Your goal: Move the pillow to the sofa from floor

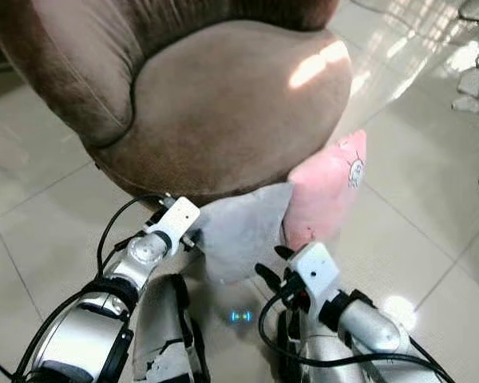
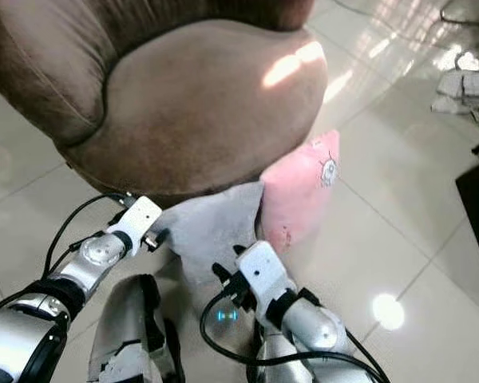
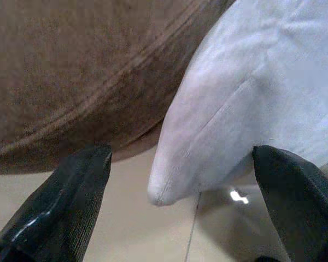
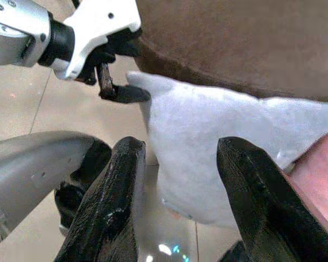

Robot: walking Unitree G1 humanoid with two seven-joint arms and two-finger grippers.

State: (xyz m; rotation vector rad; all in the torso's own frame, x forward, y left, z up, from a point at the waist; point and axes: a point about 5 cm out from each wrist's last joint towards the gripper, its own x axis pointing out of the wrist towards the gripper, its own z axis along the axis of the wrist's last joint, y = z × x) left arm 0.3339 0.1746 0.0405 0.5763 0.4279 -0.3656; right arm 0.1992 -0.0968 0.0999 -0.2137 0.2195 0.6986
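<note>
Occupying most of the head views is the brown sofa (image 1: 223, 104), its rounded seat cushion overhanging the pale tiled floor (image 1: 48, 207). Sunlight is glaring off the tiles at the far right, where some scattered items (image 1: 475, 84) are lying well apart from the work area.

Leaning against the sofa's front edge is the grey pillow (image 1: 243, 231), with a pink pillow (image 1: 327, 187) standing just beside it on the robot's right and touching it. Both are resting on the floor, so the transfer is not yet done.

Flanking the grey pillow are the two arms. The left gripper (image 3: 180, 218) is sitting at the pillow's left corner with its fingers (image 3: 71, 202) spread wide; the corner is lying between them but untouched, so nothing is being held. The right gripper (image 4: 177, 196) is positioned at the pillow's lower right edge, its fingers (image 4: 115, 185) likewise parted, with the fabric just ahead and no grasp made.

Closing the left claw on the soft fabric is the likely next requirement before lifting.
</note>
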